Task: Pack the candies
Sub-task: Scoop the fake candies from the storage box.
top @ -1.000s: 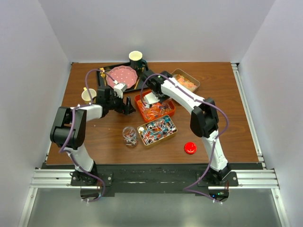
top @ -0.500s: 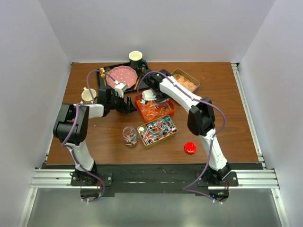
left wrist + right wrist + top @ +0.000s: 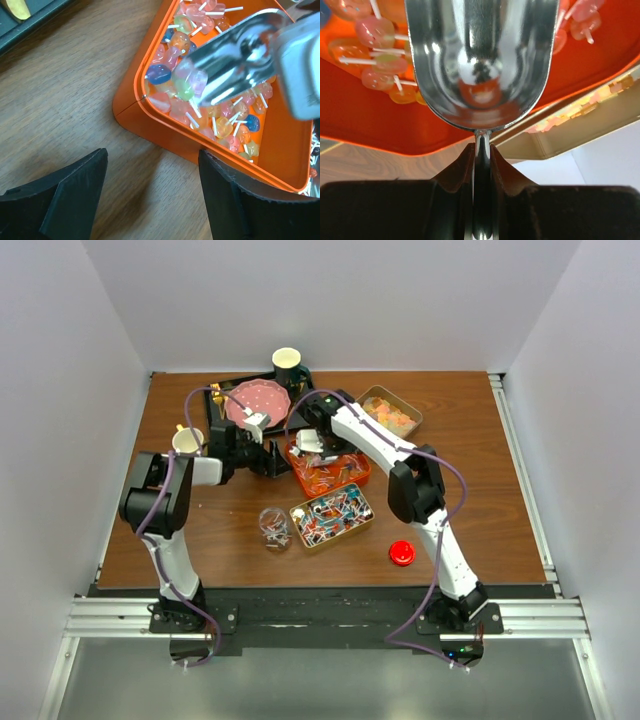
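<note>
Metal scoop (image 3: 480, 65) handle pinched in R pincer (image 3: 480, 152) | L pincer (image 3: 152, 165) wide, empty | candies (image 3: 159, 74) part-hidden by scoop, tray (image 3: 145, 125) cut off

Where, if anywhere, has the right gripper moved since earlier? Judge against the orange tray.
Yes. The right gripper, shut on the metal scoop, moved down and slightly closer to the bases, toward the near side of the orange tray.

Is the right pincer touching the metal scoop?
Touching. The right wrist view shows the right pincer closed on the handle of the metal scoop, with no gap.
</note>
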`<state>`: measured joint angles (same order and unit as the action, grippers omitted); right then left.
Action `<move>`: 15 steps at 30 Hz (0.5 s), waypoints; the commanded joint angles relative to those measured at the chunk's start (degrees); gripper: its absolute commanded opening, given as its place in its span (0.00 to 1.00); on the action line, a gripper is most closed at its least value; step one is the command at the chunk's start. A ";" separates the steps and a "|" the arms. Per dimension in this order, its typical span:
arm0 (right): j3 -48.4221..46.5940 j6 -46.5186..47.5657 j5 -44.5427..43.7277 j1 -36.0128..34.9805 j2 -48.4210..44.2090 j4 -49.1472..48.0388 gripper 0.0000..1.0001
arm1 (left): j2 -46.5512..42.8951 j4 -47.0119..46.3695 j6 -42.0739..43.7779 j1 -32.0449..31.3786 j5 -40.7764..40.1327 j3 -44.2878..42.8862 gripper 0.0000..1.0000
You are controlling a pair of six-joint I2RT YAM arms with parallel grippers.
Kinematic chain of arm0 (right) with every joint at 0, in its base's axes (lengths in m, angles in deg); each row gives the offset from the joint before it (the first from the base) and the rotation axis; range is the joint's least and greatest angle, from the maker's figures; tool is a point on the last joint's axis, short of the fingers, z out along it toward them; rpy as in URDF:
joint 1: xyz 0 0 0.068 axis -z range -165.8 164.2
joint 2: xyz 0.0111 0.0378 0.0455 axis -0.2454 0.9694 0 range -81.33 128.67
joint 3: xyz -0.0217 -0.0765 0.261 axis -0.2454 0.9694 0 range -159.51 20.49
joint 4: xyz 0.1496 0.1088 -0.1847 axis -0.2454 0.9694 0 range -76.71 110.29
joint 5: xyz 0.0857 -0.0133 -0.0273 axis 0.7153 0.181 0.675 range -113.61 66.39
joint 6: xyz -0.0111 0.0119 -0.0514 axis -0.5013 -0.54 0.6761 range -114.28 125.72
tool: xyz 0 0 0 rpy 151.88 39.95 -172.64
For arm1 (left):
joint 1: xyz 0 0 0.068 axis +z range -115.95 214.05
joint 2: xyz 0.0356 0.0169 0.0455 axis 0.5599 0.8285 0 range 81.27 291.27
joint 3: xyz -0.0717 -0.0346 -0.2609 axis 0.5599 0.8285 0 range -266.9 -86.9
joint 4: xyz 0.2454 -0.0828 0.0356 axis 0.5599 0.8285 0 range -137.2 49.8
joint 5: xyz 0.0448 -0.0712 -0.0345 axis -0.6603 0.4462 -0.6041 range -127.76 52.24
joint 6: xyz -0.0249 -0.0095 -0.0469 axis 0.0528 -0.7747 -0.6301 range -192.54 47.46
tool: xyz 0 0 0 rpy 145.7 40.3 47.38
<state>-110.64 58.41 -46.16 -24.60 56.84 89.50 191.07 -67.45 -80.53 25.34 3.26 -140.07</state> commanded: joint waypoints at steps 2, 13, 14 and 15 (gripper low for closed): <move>-2.28 -2.06 3.47 -1.45 2.19 11.86 0.00 | 2.61 -1.37 -1.68 -1.22 1.26 -0.01 0.77; -7.91 -11.02 13.91 -1.62 6.67 8.44 0.00 | 3.93 -1.99 -1.68 -1.31 2.05 -0.97 0.73; -8.00 -12.59 14.80 -1.71 6.50 7.30 0.00 | 3.58 -1.99 -1.59 -1.31 2.05 -0.80 0.73; -7.83 -13.22 16.55 -1.45 6.33 6.77 0.00 | 3.49 -2.16 -1.50 -1.22 2.23 -0.80 0.73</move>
<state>-116.09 50.28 -38.96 -25.26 63.68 90.98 192.81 -70.80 -81.03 25.04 4.99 -140.22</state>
